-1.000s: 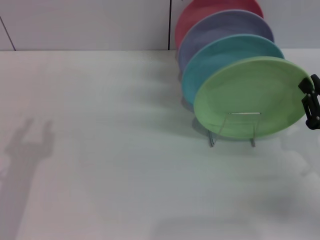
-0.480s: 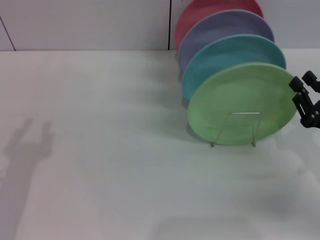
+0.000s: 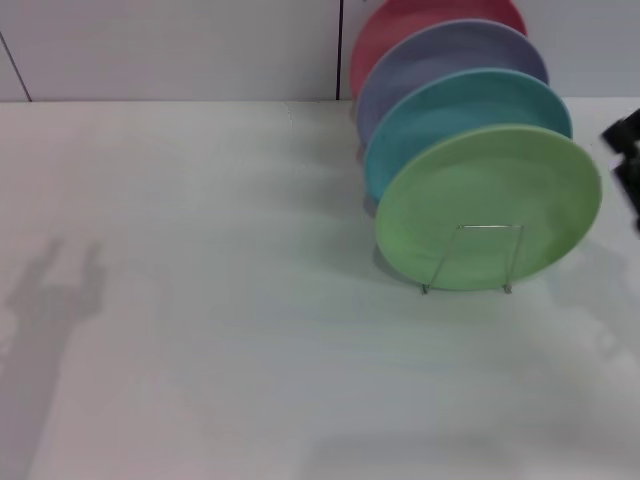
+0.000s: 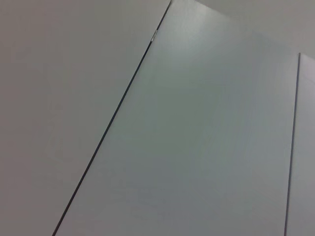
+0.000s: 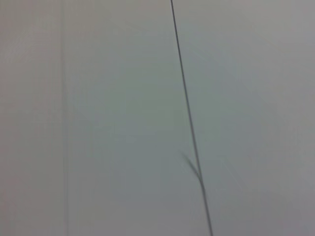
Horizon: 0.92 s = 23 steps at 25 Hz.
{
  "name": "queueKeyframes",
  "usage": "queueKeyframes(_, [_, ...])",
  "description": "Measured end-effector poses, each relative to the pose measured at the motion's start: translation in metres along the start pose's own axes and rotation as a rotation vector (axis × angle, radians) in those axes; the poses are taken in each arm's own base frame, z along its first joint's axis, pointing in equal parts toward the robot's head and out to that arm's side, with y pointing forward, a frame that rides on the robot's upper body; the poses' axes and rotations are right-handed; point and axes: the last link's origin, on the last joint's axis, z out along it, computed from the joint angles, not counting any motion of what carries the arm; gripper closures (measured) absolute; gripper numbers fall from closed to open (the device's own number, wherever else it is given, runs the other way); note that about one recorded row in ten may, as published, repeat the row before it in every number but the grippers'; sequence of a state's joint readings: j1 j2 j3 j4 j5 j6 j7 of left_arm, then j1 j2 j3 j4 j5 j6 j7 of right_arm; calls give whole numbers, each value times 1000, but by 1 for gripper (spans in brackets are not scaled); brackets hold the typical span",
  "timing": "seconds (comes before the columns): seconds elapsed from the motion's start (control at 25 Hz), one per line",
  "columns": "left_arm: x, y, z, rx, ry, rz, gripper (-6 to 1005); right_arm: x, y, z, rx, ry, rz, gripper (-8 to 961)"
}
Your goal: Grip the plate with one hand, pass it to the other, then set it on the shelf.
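A: Where's the green plate (image 3: 488, 205)?

B: Standing on edge in the wire rack (image 3: 470, 262), frontmost slot, face tilted toward the camera. The rack's front loop crosses its lower face; both feet are on the table (image 3: 200, 300).

A: What's behind it?

B: Three more plates in a row, each overlapped by the one in front: teal plate (image 3: 455, 110), then lavender plate (image 3: 440, 55), then red plate (image 3: 400, 20) nearest the wall (image 3: 170, 50). The teal one sits right behind the green one; can't tell if they touch.

A: Right gripper (image 3: 627, 160)?

B: Only a black sliver at the right edge of the head view, just beside the green plate's rim, apart from it. Holding nothing that I can see. Can't tell how far the fingers are spread, most of it is cut off.

A: Left arm?

B: Out of sight. Only a shadow (image 3: 50, 300) of an arm and fingers lies on the table's left side.

A: Wrist cams?

B: Nothing useful. Both show plain pale panels with a dark seam, left (image 4: 113, 115) and right (image 5: 189, 128).
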State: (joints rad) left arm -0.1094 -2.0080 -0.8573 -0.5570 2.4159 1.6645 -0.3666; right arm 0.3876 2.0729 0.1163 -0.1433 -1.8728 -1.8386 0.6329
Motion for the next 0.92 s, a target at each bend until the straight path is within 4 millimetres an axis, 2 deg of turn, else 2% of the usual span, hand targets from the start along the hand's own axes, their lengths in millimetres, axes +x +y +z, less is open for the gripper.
queueKeyframes(0.08, [0,-1,0,2,1,2,510,-23,-3,-12,-4,-112,11,670])
queueKeyframes(0.2, [0,-2,-1,4,-1,5,510,-34,-9,-20,35,-173,7,669])
queueKeyframes(0.28, [1,-4,-2,10,0,19,510,-44,-19,-31,123,-222,-21,669])
queueKeyframes(0.4, [3,-7,-5,20,0,34,510,-47,-25,-40,191,-239,-44,668])
queueKeyframes(0.48, [5,-15,-8,45,-3,64,510,-49,-37,-54,322,-254,-76,668])
queueKeyframes(0.6, [6,-21,-11,66,-6,87,510,-49,-43,-61,388,-246,-86,668])
queueKeyframes(0.68, [9,-34,-15,101,-15,128,510,-43,-56,-68,490,-199,-81,668])
queueKeyframes(0.92, [12,-52,-18,133,-43,172,510,-34,-69,-78,587,-112,-84,668])
